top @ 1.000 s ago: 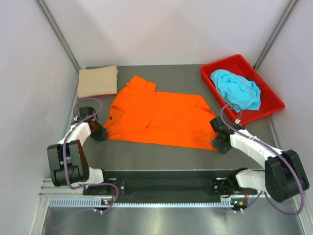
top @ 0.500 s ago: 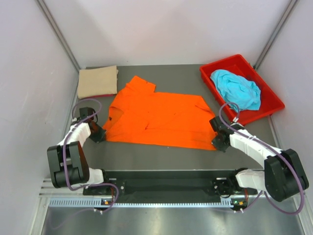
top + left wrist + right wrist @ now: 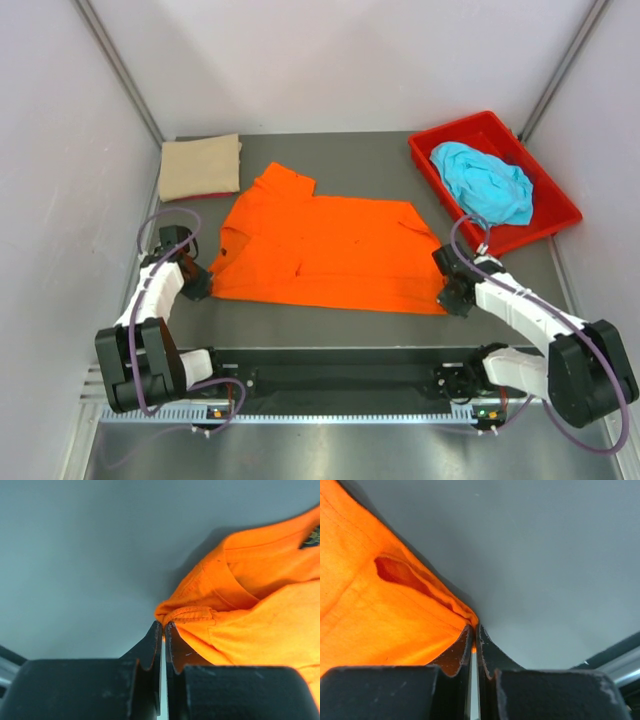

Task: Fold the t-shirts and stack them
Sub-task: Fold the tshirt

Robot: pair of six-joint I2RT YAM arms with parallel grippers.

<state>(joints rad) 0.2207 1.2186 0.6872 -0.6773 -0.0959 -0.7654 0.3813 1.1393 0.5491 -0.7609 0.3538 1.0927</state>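
A bright orange t-shirt (image 3: 320,245) lies spread across the middle of the table. My left gripper (image 3: 198,285) is shut on its near left corner (image 3: 172,615), the cloth pinched at the fingertips. At the near right corner (image 3: 470,616) my right gripper (image 3: 452,297) is shut on the hem as well. A folded tan t-shirt (image 3: 200,166) rests at the back left. The turquoise t-shirt (image 3: 485,182) lies crumpled in the red bin (image 3: 550,215).
The red bin stands at the back right, close to the right arm's elbow cable. White walls enclose the table on left, right and back. A black rail (image 3: 330,378) runs along the near edge between the arm bases.
Both grippers have closed on the orange shirt's near corners. Both near corners have shifted slightly toward the near edge, the shirt drawn with them.
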